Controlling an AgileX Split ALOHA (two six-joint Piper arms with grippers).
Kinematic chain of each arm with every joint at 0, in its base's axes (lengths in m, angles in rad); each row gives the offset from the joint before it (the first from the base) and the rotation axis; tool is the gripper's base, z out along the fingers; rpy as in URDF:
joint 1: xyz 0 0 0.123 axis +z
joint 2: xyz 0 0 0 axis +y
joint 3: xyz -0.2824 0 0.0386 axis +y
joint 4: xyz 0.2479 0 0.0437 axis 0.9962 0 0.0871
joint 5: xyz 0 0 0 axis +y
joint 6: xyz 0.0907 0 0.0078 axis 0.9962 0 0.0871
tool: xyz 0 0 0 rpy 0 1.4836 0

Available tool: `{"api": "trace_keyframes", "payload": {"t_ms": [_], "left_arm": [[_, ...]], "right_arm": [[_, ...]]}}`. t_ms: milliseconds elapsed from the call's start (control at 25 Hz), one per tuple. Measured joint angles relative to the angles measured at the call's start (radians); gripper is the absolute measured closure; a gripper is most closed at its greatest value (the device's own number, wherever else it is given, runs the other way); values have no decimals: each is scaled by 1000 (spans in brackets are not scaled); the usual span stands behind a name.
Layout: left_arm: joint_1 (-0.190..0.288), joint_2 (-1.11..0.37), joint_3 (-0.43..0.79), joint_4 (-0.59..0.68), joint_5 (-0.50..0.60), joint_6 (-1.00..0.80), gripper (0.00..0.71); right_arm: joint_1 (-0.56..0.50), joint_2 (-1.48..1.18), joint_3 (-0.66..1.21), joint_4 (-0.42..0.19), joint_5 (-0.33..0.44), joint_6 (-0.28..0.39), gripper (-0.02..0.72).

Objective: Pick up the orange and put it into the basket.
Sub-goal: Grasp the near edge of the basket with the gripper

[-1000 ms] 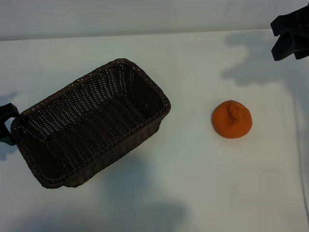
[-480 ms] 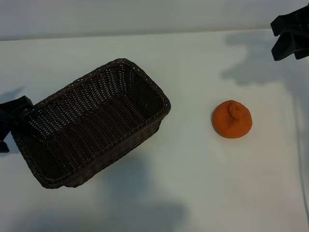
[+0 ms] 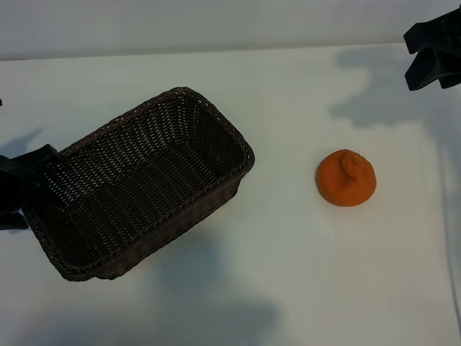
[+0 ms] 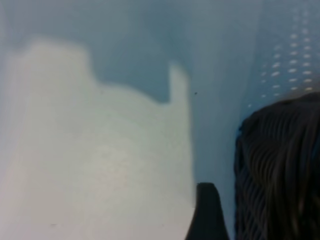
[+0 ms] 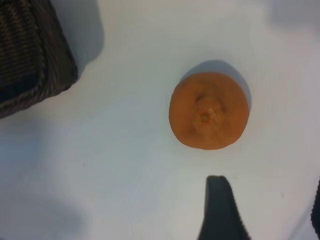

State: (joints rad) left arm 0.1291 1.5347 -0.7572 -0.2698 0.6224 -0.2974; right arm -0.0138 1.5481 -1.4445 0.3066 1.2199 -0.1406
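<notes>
The orange (image 3: 346, 179) sits on the white table right of centre, nub up, and it also shows in the right wrist view as the orange (image 5: 209, 110). The dark-brown woven basket (image 3: 216, 119) lies slanted at the left and holds nothing. My right gripper (image 3: 431, 56) hangs open at the far right corner, well away from the orange; the gripper (image 5: 267, 182) is high above the table. My left gripper (image 3: 21, 189) is open at the basket's left end. One fingertip (image 4: 206, 210) shows beside the basket's wall (image 4: 280, 175).
Bare white table (image 3: 302, 288) lies between the basket and the orange and along the front. The table's far edge meets a pale wall (image 3: 216, 25). One corner of the basket (image 5: 30, 55) shows in the right wrist view.
My left gripper has come in from the left edge and now stands against the basket's left end. The orange and the right gripper have not moved.
</notes>
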Motion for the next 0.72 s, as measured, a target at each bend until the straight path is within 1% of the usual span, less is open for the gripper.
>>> {"api": "trace_keyframes", "payload": {"t_ms": [200, 320, 400, 480, 520, 600, 640, 720], "left_arm": [[0, 31, 0, -73, -11, 72, 143], [0, 54, 1, -94, -13, 80, 145], [0, 61, 1, -95, -13, 82, 166], [0, 62, 1, -95, -12, 83, 235], [0, 62, 1, -95, -11, 84, 305], [0, 62, 1, -94, -11, 86, 489], [0, 62, 1, -100, -11, 91, 553], [0, 62, 1, -106, -11, 102, 548]], "right_arm": [[0, 0, 0, 0, 0, 0, 270], [0, 0, 0, 0, 0, 0, 270], [0, 0, 0, 0, 0, 0, 270], [0, 0, 0, 0, 0, 0, 270], [0, 0, 0, 0, 0, 0, 270], [0, 0, 0, 0, 0, 0, 270], [0, 0, 0, 0, 0, 0, 270], [0, 0, 0, 0, 0, 0, 270]]}}
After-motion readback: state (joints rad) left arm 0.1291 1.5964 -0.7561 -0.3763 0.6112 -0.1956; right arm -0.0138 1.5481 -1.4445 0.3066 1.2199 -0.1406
